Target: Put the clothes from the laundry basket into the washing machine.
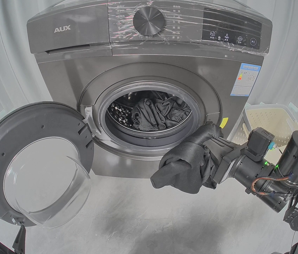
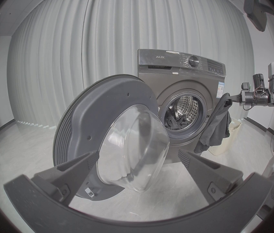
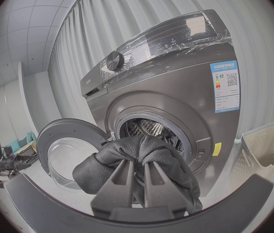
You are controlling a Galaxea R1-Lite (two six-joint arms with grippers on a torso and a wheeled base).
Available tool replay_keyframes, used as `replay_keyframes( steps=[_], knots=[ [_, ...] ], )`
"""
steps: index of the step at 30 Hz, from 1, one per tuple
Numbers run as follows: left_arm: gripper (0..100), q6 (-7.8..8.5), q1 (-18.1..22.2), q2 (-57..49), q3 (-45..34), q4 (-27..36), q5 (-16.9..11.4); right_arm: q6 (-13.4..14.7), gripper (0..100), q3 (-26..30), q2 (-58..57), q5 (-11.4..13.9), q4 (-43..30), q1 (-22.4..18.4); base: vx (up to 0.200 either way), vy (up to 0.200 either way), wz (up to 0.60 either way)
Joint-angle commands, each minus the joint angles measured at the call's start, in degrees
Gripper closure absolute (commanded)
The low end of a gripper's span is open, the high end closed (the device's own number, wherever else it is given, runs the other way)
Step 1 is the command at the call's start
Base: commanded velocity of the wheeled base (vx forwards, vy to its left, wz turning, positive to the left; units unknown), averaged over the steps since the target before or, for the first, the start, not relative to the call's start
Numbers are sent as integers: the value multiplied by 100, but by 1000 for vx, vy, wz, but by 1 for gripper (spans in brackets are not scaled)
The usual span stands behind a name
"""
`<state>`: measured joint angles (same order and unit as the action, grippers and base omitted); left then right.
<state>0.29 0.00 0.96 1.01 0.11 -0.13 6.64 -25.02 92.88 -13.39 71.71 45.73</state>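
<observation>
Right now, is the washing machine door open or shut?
Open: the door stands wide to the left, and dark clothes show inside the drum.

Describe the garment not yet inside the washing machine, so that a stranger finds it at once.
Find the grey washing machine with its round door swung open. Just before the drum, on the robot's right, a black garment hangs from the right claw. Unlike the dark clothes lying in the drum, it dangles outside in the air.

The washing machine [image 1: 68, 71] carries a logo [image 1: 62, 29] and a blue label [image 1: 245, 79].
</observation>
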Motion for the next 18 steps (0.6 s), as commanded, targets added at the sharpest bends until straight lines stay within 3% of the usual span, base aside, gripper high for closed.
replay_keyframes(
  steps=[1,18],
  knots=[
    [0,6,0,-96,-101,-2,-13,-5,100,-21,222,-6,28,24,0,0,0],
    [0,-20,9,-96,-101,-29,-92,12,100,-329,565,-15,116,200,0,0,0]
  ],
)
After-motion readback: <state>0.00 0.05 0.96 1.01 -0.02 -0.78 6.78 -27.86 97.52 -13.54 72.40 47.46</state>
